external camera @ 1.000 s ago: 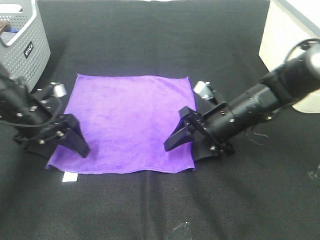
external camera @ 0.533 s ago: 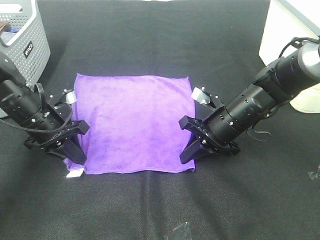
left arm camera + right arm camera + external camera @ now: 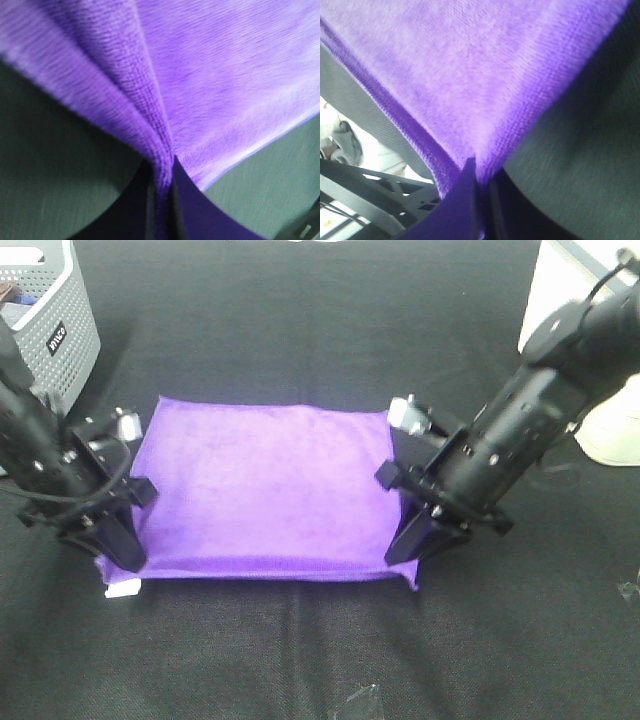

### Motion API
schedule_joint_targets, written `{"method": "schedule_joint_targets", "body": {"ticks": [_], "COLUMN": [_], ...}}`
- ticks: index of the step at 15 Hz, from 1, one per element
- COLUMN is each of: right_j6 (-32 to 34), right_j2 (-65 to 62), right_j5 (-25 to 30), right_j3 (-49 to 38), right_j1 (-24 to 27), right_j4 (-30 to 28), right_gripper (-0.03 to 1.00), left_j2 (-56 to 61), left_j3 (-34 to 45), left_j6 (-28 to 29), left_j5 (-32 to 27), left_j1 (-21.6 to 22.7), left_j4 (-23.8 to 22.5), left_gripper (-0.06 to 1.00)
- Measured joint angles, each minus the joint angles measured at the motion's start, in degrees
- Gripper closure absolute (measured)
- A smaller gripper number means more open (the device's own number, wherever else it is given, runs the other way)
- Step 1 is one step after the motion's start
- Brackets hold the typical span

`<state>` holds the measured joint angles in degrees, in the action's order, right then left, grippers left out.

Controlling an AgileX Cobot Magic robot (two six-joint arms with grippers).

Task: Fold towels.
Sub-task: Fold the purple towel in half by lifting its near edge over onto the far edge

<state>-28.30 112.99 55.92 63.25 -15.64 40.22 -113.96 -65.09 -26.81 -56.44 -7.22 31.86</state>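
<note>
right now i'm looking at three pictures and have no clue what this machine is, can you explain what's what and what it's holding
This is a robot with two black arms, each ending in a gripper, a two-fingered clamp. The wide picture comes from a camera mounted high above the table. The other two come from small cameras on the arms' wrists, looking close-up along the fingers. On the black cloth one purple towel is spread. The left gripper pinches its near left corner and the right gripper its near right corner; both close-ups show fabric bunched between shut fingers, and the near edge looks raised. A small white tag shows at the left corner. A grey basket stands at the far left.
</note>
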Motion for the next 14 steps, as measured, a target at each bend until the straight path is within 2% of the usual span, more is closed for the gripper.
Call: {"method": "schedule_joint_targets", "body": {"ticks": [2,4,11,14], "right_j6": [1.15,2.29,9.28,12.78], "right_j2": [-1.78,-1.15,16.44,22.23], "right_j5": [0.69,-0.17,0.63,0.00], "right_j3": [1.38,6.47,39.59,48.47], "right_j1": [0.00,0.00,0.00,0.29], "right_j4": [-0.34,-1.72,-10.60,-15.24], "right_gripper": [0.96,0.96,0.96,0.96], "left_j2": [2.01,2.23,-8.71,-13.41], "left_j3": [-0.23,-2.81,-21.14,-28.48], "left_j6": [1.38,2.41,4.76,4.93], "left_j5": [-0.69,-0.06,6.70,10.83], "left_j1": [0.63,1.43,1.55,1.55], "left_j4": [-0.40,-0.29,1.49,4.18], "left_gripper": [0.94,0.94,0.94,0.94]}}
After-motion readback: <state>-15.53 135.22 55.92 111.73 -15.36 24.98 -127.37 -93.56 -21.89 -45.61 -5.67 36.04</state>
